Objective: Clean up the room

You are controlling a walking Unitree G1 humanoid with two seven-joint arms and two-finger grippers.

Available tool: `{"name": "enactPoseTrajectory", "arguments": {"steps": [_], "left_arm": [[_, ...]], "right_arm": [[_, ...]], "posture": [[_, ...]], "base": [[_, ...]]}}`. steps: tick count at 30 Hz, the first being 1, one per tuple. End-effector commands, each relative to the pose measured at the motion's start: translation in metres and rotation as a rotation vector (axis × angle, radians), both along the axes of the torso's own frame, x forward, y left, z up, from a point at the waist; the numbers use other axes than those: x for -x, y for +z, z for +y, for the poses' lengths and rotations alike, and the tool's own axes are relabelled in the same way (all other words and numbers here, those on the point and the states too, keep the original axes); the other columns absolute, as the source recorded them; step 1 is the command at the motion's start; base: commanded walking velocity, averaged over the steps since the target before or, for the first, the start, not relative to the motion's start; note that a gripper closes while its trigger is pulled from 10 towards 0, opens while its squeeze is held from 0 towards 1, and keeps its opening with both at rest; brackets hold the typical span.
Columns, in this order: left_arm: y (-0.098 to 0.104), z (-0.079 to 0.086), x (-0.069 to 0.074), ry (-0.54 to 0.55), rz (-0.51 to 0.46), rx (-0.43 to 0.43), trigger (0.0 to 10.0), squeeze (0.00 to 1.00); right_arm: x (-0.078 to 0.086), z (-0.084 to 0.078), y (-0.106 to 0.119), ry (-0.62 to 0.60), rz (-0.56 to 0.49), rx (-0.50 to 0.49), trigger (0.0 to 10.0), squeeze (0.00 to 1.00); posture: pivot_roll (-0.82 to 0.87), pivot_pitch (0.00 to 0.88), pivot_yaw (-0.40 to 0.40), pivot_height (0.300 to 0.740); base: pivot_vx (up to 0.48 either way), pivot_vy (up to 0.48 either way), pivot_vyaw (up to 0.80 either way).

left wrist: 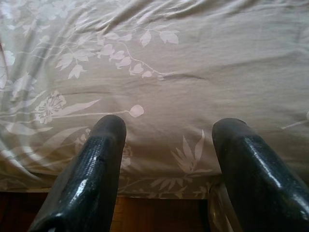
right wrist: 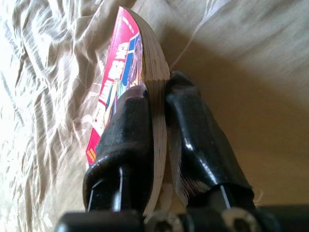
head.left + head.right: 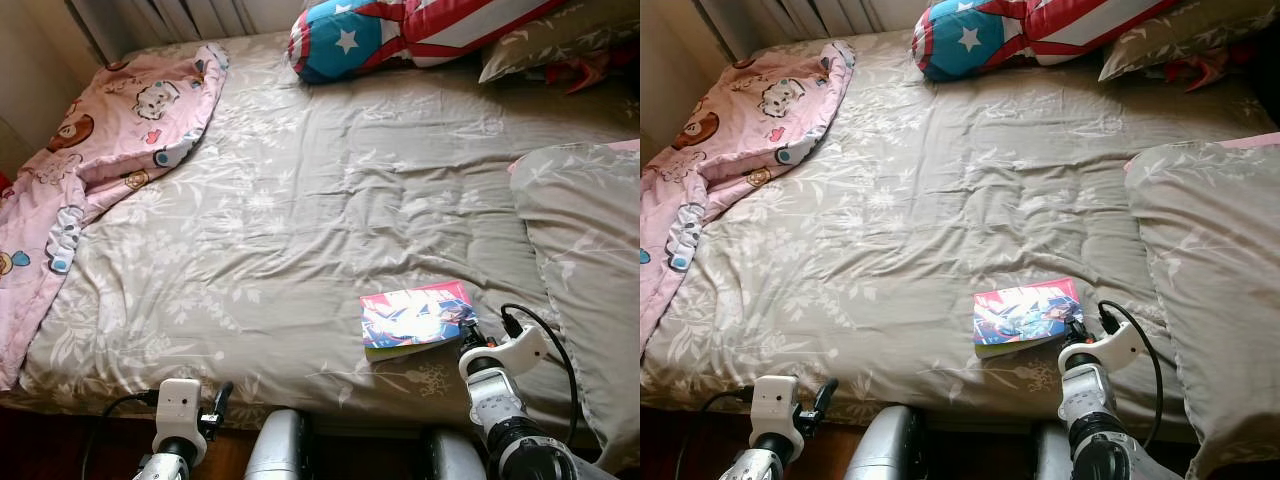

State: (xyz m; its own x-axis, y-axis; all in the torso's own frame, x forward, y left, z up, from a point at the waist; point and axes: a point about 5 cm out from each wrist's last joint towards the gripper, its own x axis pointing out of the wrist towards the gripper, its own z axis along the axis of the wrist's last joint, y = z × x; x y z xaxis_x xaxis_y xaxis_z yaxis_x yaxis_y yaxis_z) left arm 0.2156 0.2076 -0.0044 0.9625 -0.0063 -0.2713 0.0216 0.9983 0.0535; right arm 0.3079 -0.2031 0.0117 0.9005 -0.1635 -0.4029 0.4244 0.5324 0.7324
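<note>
- Your right gripper (image 2: 155,108) sits at the near edge of the bed (image 3: 300,200), with its 2 jaws closed on the near right corner of the comic book (image 3: 416,319); the right wrist view shows 1 finger on the cover and 1 under the pages.
- You see the comic book lying cover up on the grey floral bedspread (image 3: 920,200), close to the near edge, towards the right side.
- Your left gripper (image 1: 166,145) hangs low at the near left edge of the bed, jaws spread wide apart and holding nothing, pointing at the draped side of the bedspread.
- You have a pink cartoon-print blanket (image 3: 90,150) bunched along the left side of the bed, spilling over the edge.
- You find a star-and-stripe cushion (image 3: 400,30) at the far end, with a grey pillow (image 3: 560,40) beside it to the right.
- You have a large grey floral blanket on the right side, just beyond the comic book.
</note>
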Motion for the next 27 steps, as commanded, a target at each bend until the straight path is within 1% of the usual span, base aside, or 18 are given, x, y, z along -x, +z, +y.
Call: {"name": "enactPoseTrajectory", "arguments": {"steps": [1, 6, 7, 8, 9, 10, 11, 12, 14, 15, 22, 27], "left_arm": [[-0.0031, 0.007, 0.0064, 0.006, 0.033, -0.03, 10.0, 0.0], [-0.0033, 0.0065, 0.006, 0.007, 0.035, -0.03, 10.0, 0.0], [-0.0034, 0.0063, 0.0058, 0.008, 0.035, -0.029, 10.0, 0.0], [-0.0034, 0.0062, 0.0057, 0.008, 0.035, -0.029, 10.0, 0.0], [-0.0035, 0.0058, 0.0054, 0.009, 0.035, -0.029, 10.0, 0.0], [-0.0035, 0.0058, 0.0054, 0.009, 0.035, -0.029, 10.0, 0.0], [-0.0034, 0.0055, 0.0049, 0.011, 0.035, -0.029, 10.0, 0.0], [-0.0033, 0.0055, 0.0045, 0.012, 0.034, -0.028, 10.0, 0.0], [-0.003, 0.0052, 0.0038, 0.014, 0.033, -0.027, 10.0, 0.0], [-0.0029, 0.0051, 0.0035, 0.014, 0.032, -0.027, 10.0, 0.0], [-0.0033, 0.0038, 0.0027, 0.017, 0.033, -0.024, 10.0, 0.0], [-0.004, 0.0024, 0.0021, 0.017, 0.034, -0.021, 10.0, 0.0]], "right_arm": [[0.007, 0.0013, -0.008, -0.007, 0.036, -0.002, 10.0, 0.0], [0.007, 0.0008, -0.008, -0.004, 0.039, 0.004, 10.0, 0.0], [0.007, 0.0006, -0.0079, -0.004, 0.04, 0.005, 10.0, 0.08], [0.007, 0.0004, -0.0078, -0.004, 0.04, 0.006, 10.0, 0.08], [0.007, 0.0, -0.0078, -0.005, 0.041, 0.007, 10.0, 0.21], [0.007, 0.0, -0.0078, -0.005, 0.041, 0.007, 10.0, 0.21], [0.0068, -0.0003, -0.0075, -0.006, 0.04, 0.008, 10.0, 0.44], [0.0068, -0.0005, -0.0075, -0.006, 0.041, 0.009, 10.0, 0.58], [0.0066, -0.0009, -0.0073, -0.008, 0.04, 0.009, 10.0, 0.59], [0.0066, -0.001, -0.0071, -0.008, 0.04, 0.009, 10.0, 0.64], [0.007, -0.0033, -0.0072, -0.018, 0.047, 0.013, 10.0, 0.6], [0.0102, -0.0032, -0.0104, -0.019, 0.059, 0.014, 10.0, 0.6]], "posture": [[0.09, 0.211, 0.167, 0.647], [0.09, 0.209, 0.166, 0.647], [0.09, 0.209, 0.166, 0.647], [0.09, 0.209, 0.166, 0.647], [0.09, 0.21, 0.165, 0.647], [0.09, 0.21, 0.165, 0.647], [0.09, 0.21, 0.163, 0.647], [0.09, 0.21, 0.163, 0.647], [0.08, 0.21, 0.162, 0.647], [0.08, 0.21, 0.162, 0.647], [0.08, 0.208, 0.158, 0.647], [0.07, 0.205, 0.154, 0.647]], "base": [[0.0, 0.0, 0.0], [0.0, 0.0, 0.0], [0.0, 0.0, 0.0], [0.0, 0.0, 0.0], [0.0, 0.0, 0.0], [0.0, 0.0, 0.0], [0.0, 0.0, 0.0], [0.0, 0.0, 0.0], [0.0, 0.0, 0.0], [0.0, 0.0, 0.0], [0.0, 0.0, 0.0], [0.0, 0.0, 0.0]]}}
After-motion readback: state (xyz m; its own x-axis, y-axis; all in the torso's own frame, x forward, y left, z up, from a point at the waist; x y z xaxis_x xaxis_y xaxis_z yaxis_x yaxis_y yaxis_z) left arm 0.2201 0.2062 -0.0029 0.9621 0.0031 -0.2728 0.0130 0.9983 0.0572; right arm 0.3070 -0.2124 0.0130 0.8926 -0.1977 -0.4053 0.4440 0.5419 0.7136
